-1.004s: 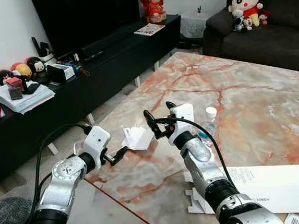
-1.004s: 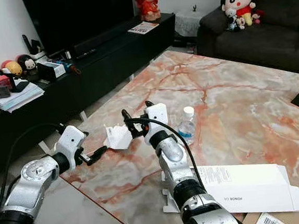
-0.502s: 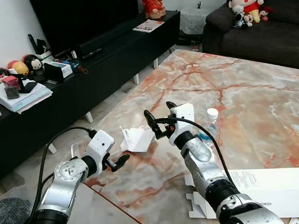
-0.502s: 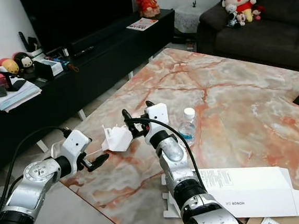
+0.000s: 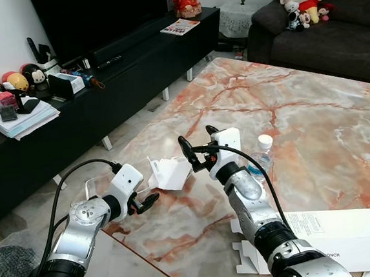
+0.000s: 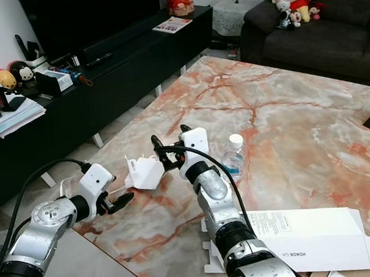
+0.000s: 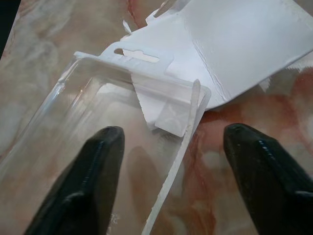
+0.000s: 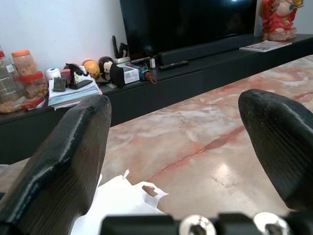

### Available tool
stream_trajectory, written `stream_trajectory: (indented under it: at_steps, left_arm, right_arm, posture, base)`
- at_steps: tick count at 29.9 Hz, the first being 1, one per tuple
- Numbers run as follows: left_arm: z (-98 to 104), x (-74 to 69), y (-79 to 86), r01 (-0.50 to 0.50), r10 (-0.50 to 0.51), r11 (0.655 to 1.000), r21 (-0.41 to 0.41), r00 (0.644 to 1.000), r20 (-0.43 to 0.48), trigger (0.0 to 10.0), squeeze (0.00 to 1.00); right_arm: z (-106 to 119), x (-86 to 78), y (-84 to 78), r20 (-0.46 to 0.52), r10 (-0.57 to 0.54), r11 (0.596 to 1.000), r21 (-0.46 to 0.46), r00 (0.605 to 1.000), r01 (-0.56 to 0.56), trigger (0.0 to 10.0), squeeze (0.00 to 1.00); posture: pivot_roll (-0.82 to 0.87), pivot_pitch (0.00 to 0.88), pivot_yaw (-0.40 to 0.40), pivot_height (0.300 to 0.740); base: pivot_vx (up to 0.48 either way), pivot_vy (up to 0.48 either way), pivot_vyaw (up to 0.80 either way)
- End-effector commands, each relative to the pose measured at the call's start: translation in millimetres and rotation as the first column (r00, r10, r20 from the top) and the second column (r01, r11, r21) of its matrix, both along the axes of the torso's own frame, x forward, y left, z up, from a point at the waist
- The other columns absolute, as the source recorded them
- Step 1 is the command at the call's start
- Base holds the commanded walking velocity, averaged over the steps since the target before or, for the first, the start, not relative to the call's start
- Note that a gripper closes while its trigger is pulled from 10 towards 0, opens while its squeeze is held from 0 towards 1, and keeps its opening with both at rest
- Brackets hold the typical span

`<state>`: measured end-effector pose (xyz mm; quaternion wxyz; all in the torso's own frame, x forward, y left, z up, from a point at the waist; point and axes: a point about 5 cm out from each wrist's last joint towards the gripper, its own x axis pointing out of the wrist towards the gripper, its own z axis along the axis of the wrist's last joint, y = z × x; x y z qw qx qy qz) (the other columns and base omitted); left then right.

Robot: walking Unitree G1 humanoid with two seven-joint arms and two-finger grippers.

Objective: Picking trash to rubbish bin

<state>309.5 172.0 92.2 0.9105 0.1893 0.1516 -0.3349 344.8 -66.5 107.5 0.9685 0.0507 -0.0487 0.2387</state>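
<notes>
Left wrist: white card overlaps clear packaging.

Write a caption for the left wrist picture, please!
Open left gripper poised over clear plastic packaging beside white card on marble table.

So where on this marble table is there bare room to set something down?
Bare marble table stretches from the water bottle toward the sofa. Crowded: the near corner, with white card packaging, clear blister pack, left gripper and right gripper; flattened white box fills the near edge.
</notes>
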Motion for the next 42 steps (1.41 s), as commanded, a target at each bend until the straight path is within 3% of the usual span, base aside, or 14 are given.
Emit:
stream_trajectory:
  at_steps: [1, 26, 31, 35, 36, 37, 38, 39, 42]
  left_arm:
    - [-6.5, -2.8, 1.1, -0.007, 0.007, 1.000, 0.001, 0.999, -0.036, 0.0, 0.00]
    - [-11.5, -5.1, -11.4, 0.027, -0.027, 1.000, -0.002, 0.996, -0.081, 0.0, 0.00]
    - [-9.6, -3.7, -12.9, 0.020, -0.020, 1.000, -0.003, 0.998, -0.063, 0.0, 0.00]
    - [1.8, 2.7, -12.9, -0.019, 0.019, 1.000, -0.021, 1.000, 0.009, 0.0, 0.00]
    - [10.7, 6.5, -13.3, -0.042, 0.045, 0.998, -0.047, 0.997, 0.058, 1.3, 0.00]
    - [13.8, 7.7, -13.5, -0.047, 0.051, 0.997, -0.053, 0.996, 0.077, 1.3, 0.00]
    - [17.2, 9.2, -13.3, -0.059, 0.065, 0.996, -0.060, 0.993, 0.098, 3.1, 0.00]
    - [24.7, 13.3, -12.1, -0.097, 0.109, 0.991, -0.096, 0.985, 0.132, 10.0, 0.00]
    - [33.2, 15.6, -13.0, -0.112, 0.137, 0.982, -0.153, 0.977, 0.165, 10.0, 0.00]
  right_arm:
    - [3.1, 1.5, 2.3, 0.004, 0.011, 1.000, -0.003, 1.000, -0.011, 10.0, 0.00]
    - [1.7, 0.6, 3.7, -0.002, 0.011, 1.000, -0.003, 1.000, -0.011, 10.0, 0.00]
    - [1.6, 0.7, 4.0, -0.003, 0.011, 1.000, -0.002, 1.000, -0.011, 10.0, 0.00]
    - [2.1, 1.0, 4.6, -0.002, 0.010, 1.000, 0.001, 1.000, -0.010, 10.0, 0.00]
    - [2.4, 1.0, 4.9, -0.002, 0.010, 1.000, 0.002, 1.000, -0.010, 10.0, 0.00]
    - [2.4, 1.1, 5.0, -0.002, 0.010, 1.000, 0.003, 1.000, -0.010, 10.0, 0.00]
    - [2.6, 1.1, 5.1, -0.002, 0.010, 1.000, 0.003, 1.000, -0.010, 10.0, 0.00]
    - [2.6, 1.1, 5.4, -0.002, 0.011, 1.000, 0.004, 1.000, -0.011, 10.0, 0.00]
    - [2.0, 0.7, 5.7, -0.003, 0.011, 1.000, 0.005, 1.000, -0.011, 10.0, 0.00]
  posture:
    - [0.07, 0.000, 0.009, 0.740]
    - [0.07, 0.000, 0.020, 0.740]
    - [0.07, 0.000, 0.023, 0.740]
    - [0.07, 0.000, 0.025, 0.740]
    - [0.07, 0.000, 0.026, 0.740]
    - [0.07, 0.000, 0.026, 0.740]
    - [0.07, 0.000, 0.028, 0.740]
    - [0.07, 0.000, 0.029, 0.740]
    - [0.07, 0.000, 0.031, 0.740]
  base:
    - [0.000, 0.000, 0.00]
    - [0.000, 0.000, 0.00]
    - [0.000, 0.000, 0.00]
    - [0.000, 0.000, 0.00]
    - [0.000, 0.000, 0.00]
    - [0.000, 0.000, 0.00]
    - [0.000, 0.000, 0.00]
    - [0.000, 0.000, 0.00]
    - [0.000, 0.000, 0.00]
